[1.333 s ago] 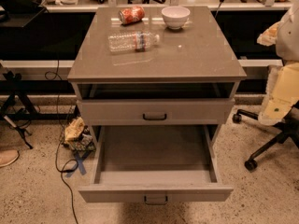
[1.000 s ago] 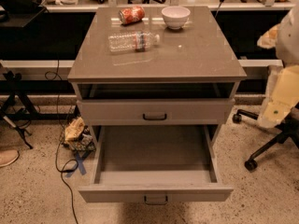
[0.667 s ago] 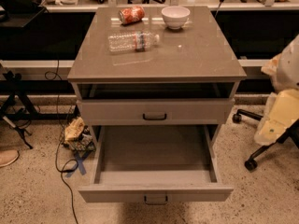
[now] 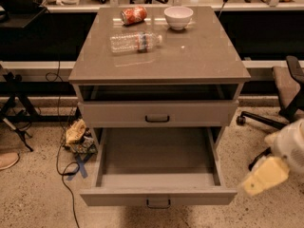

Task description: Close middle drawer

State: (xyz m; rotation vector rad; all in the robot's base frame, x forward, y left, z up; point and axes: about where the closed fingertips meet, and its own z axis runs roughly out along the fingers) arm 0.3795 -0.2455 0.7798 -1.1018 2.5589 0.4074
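A workroom with a speckled floor (image 4: 38, 194) and dark benches behind. Left of the table (image 4: 199, 56), a heap of rags (image 4: 78, 137) lies on the floor against its side, and a black cable (image 4: 61, 160) loops out toward the front. On the table's top a clear bottle (image 4: 135, 42) lies on its side, with a red can (image 4: 134, 14) behind it and a white bowl (image 4: 178, 17) to the can's right. The top drawer (image 4: 190, 114) sits nearly in. Below it the middle drawer (image 4: 158, 196) is pulled far out of the table's front, with nothing in it. Right of the table stands an office chair (image 4: 285, 91). In front of the chair the pincer (image 4: 265, 175) hangs low, near the drawer's right front corner but apart from it; its jaws are apart.

From that side, a push would likely land on the corner instead of mid-front, which could skew the drawer and jam it. A hard shove might set the bottle rolling.
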